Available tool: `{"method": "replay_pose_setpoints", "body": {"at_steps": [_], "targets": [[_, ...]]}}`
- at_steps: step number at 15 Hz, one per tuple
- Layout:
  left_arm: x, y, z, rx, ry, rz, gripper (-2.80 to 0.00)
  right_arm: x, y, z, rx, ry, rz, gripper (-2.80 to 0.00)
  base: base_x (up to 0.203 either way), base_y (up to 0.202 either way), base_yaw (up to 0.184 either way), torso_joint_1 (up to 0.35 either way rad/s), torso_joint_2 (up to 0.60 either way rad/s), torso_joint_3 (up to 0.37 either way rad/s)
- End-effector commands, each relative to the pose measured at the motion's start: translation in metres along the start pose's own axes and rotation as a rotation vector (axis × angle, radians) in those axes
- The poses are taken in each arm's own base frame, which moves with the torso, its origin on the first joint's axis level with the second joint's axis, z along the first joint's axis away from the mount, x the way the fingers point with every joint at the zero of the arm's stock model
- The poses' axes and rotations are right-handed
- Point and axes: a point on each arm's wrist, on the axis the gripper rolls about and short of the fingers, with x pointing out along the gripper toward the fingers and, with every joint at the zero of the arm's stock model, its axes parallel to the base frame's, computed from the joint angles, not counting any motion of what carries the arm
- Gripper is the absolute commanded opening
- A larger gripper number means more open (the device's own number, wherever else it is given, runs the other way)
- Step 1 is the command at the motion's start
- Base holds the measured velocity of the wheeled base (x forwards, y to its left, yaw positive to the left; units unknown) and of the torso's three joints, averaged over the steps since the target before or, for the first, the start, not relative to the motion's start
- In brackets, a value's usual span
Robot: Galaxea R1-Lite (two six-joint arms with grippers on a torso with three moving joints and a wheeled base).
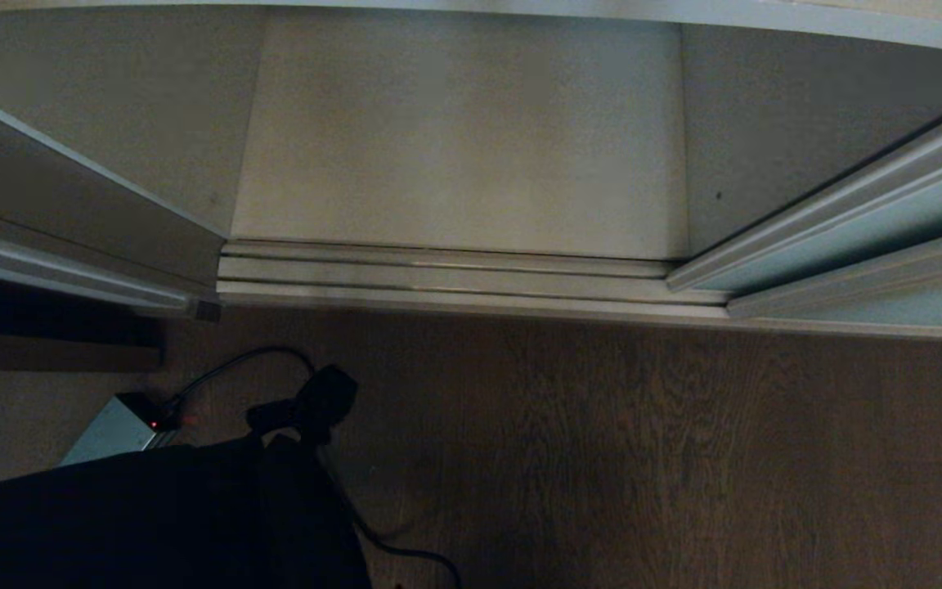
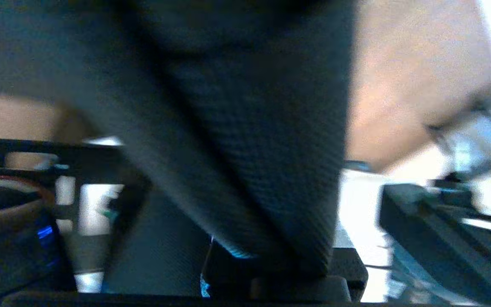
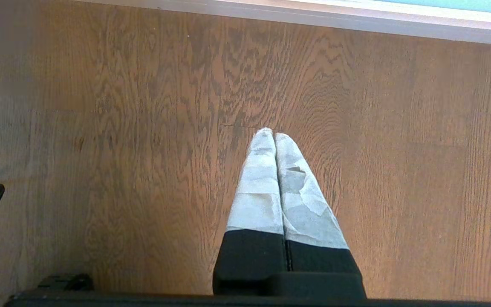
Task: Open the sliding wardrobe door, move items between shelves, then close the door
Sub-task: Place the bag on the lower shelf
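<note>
The sliding wardrobe door (image 1: 888, 233), pale blue-green glass in an off-white frame, stands pushed to the right, so the compartment is open. Its bottom shelf (image 1: 463, 139) is a bare white board. A black fabric bag (image 1: 144, 515) fills the lower left of the head view, above the floor. In the left wrist view the bag's black woven fabric (image 2: 262, 140) runs down into my left gripper (image 2: 277, 268), which is shut on it; the fingers are hidden by the cloth. My right gripper (image 3: 274, 134), with white-taped fingers, hangs shut and empty above the wooden floor.
The door tracks (image 1: 455, 278) run along the wardrobe's front edge. A grey box (image 1: 115, 429) with a red light and a black cable (image 1: 234, 364) lies on the wood floor (image 1: 643, 450) at the left. The wardrobe's left side panel (image 1: 70, 213) borders the opening.
</note>
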Motion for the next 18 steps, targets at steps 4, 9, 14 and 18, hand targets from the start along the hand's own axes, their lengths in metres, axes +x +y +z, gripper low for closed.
{"method": "replay_pose_setpoints", "body": {"at_steps": [4,9,14,18], "targets": [[0.033,0.009,0.055,-0.209,0.136,-0.042,-2.80,0.000,0.000,0.000,0.000,-0.001,0.000,-2.80,0.000,0.000,0.000,0.000,0.00,0.000],[0.051,0.013,0.082,-0.302,0.200,-0.116,-2.80,0.000,0.000,0.000,0.000,0.000,0.000,-2.80,0.000,0.000,0.000,0.000,0.00,0.000],[0.066,0.013,0.119,-0.353,0.177,-0.165,-2.80,0.000,0.000,0.000,0.000,-0.001,0.000,-2.80,0.000,0.000,0.000,0.000,0.00,0.000],[0.084,0.014,0.148,-0.369,0.196,-0.188,-2.80,0.000,0.000,0.000,0.000,-0.001,0.000,-2.80,0.000,0.000,0.000,0.000,0.00,0.000]]}}
